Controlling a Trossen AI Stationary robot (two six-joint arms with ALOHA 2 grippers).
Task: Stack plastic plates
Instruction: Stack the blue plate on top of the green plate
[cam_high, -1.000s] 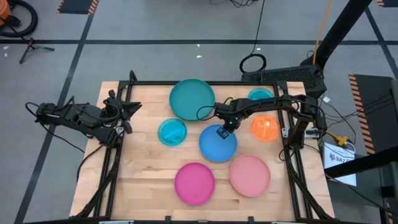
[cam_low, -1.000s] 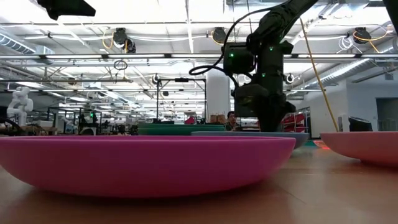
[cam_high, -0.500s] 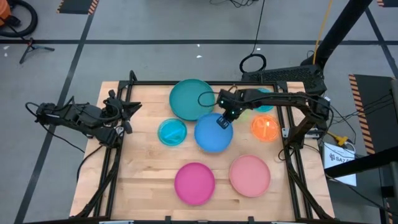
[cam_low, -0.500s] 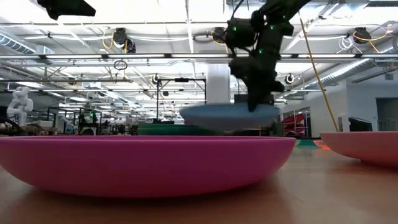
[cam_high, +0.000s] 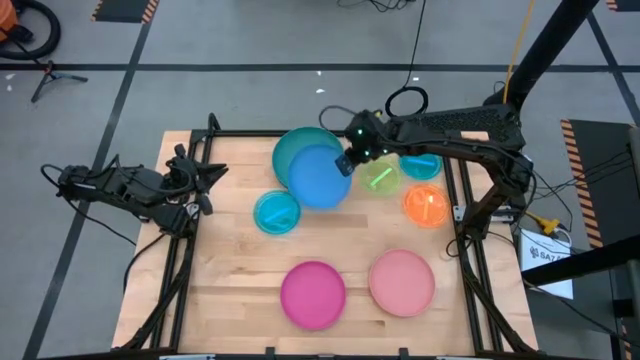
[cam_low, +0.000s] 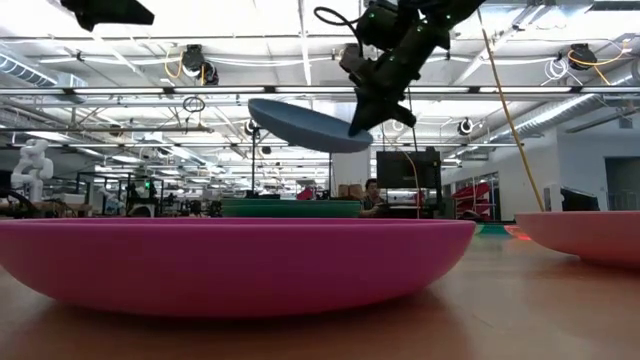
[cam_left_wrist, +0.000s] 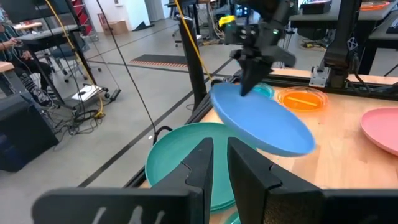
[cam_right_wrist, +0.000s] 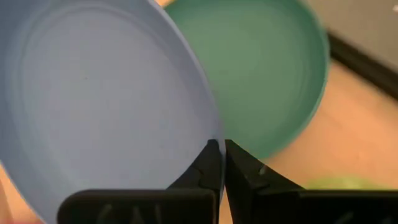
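A blue plate (cam_high: 318, 177) hangs tilted in the air over part of a larger teal plate (cam_high: 290, 150) that lies flat at the table's far middle. My right gripper (cam_high: 345, 163) is shut on the blue plate's rim. On the table lie a small cyan plate (cam_high: 277, 212), a lime-green one (cam_high: 380, 179), a second cyan one (cam_high: 421, 166), an orange one (cam_high: 427, 205), a magenta one (cam_high: 313, 293) and a pale pink one (cam_high: 402, 281). My left gripper (cam_high: 203, 186) waits above the table's left edge, with a narrow gap between its fingers (cam_left_wrist: 202, 163). My right gripper pinches the blue plate's rim (cam_right_wrist: 213, 132) between its two fingers, on the side toward the table's right. One finger (cam_right_wrist: 210, 157) is on the inner face, the other under the rim. The fingers slant down from the right. The plate is lifted clear and tilted.
The black frame rails (cam_high: 470, 215) run along the table's left, far and right sides. Bare wood lies in the middle of the table (cam_high: 345, 235) and along its near left (cam_high: 225, 290). A person sits in the room beyond the table (cam_low: 372, 196).
My right gripper has risen and swung toward the table's far-left, tipping its fingers from steeply down to a slant. The blue plate has gone from lying flat on the table's middle to hanging tilted, clear of the table, over the teal plate's near-right part.
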